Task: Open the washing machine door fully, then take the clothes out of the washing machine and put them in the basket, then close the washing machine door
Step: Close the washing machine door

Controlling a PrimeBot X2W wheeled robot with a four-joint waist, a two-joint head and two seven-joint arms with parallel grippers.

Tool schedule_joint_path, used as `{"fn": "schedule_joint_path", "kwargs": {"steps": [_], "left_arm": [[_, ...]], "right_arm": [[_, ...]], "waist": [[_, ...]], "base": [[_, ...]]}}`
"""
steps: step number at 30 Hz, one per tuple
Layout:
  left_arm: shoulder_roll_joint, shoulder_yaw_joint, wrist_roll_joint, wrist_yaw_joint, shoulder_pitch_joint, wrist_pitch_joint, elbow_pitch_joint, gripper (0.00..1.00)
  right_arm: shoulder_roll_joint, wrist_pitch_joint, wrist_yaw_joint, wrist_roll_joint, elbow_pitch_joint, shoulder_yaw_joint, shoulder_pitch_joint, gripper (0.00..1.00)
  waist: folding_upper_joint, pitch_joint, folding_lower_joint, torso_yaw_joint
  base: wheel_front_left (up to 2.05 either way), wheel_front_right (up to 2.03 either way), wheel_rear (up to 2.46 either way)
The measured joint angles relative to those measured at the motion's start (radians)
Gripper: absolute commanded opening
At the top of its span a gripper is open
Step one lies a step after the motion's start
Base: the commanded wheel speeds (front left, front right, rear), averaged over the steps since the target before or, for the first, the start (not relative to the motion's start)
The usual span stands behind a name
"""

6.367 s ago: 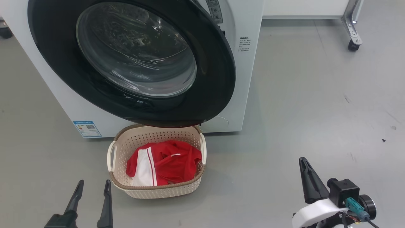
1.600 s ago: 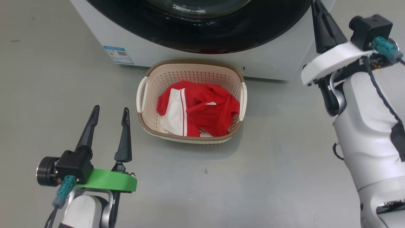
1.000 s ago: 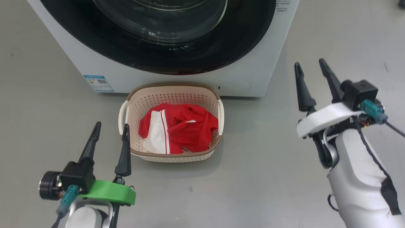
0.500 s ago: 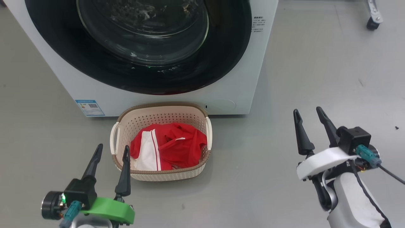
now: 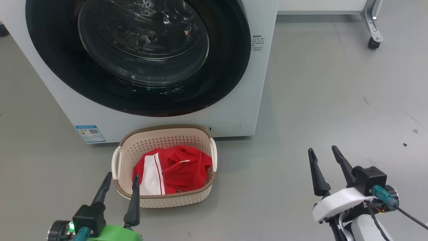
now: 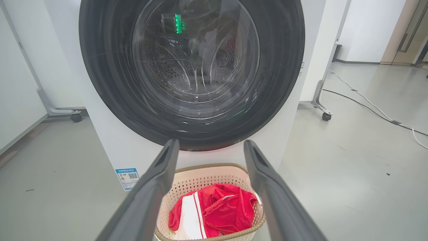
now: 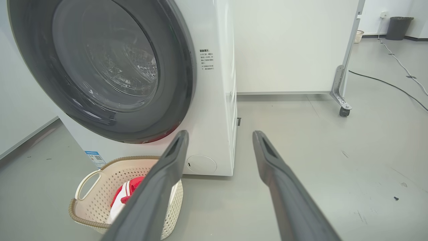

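The washing machine door (image 5: 140, 57) is seen flush against the washing machine (image 5: 260, 83), with the clothes (image 5: 180, 169) heaped in the basket (image 5: 160, 134) just before it. The left gripper (image 5: 122, 175), spread wide and empty, is placed just beside the basket's near left corner. The right gripper (image 5: 322, 149), likewise spread and empty, is found well apart to the right.

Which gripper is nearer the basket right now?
Left. The left gripper hangs open at the basket's near left corner; the right gripper stands open well off to its right.

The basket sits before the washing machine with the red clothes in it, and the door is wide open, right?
No. The washing machine door is shut against the washing machine, as the right wrist view shows. The basket and the clothes are as you say.
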Motion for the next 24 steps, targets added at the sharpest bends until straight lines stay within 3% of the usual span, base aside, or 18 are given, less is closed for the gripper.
{"fn": "schedule_joint_path", "kwargs": {"steps": [24], "left_arm": [[0.003, -0.008, -0.004, 0.000, 0.055, 0.000, -0.005, 1.00]], "right_arm": [[0.007, 0.000, -0.030, -0.008, -0.077, 0.029, 0.122, 1.00]], "waist": [[0.0000, -0.053, 0.0000, -0.011]], "base": [[0.00, 0.00, 0.00]]}}
